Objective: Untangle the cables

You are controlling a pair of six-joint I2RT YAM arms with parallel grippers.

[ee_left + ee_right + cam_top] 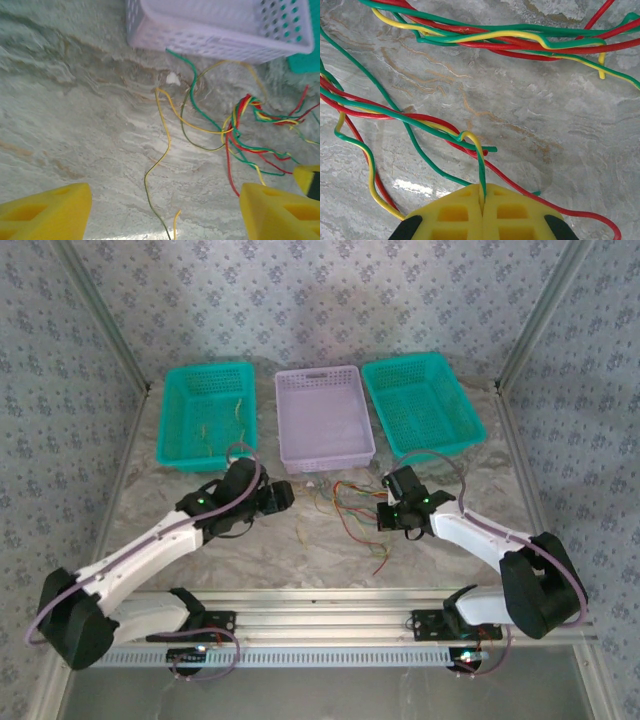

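1. Three baskets are sitting along the far side of the marble-look table (300,550): a left teal basket (208,412), a lavender basket (325,418) and a right teal basket (425,405). The cables (350,502) are lying in a loose red, green and yellow knot just in front of the lavender one, between the arms. The left gripper (280,495) is hanging just left of the knot, and the right gripper (388,515) is sitting at its right edge.
2. Left wrist cam: the yellow fingers (45,212) are standing wide apart, clamping nothing. A loose yellow-green wire (162,150) is trailing over the table toward the gap. The knot is lying off to the right, near the lavender basket's wall. I'm guessing the jaws are open to line up a grab.
3. Right wrist cam: the fingers are pressing together, pinching one green-yellow strand (482,175) coming off the knot. Probably it's anchoring that end so the other arm can tease wires free.
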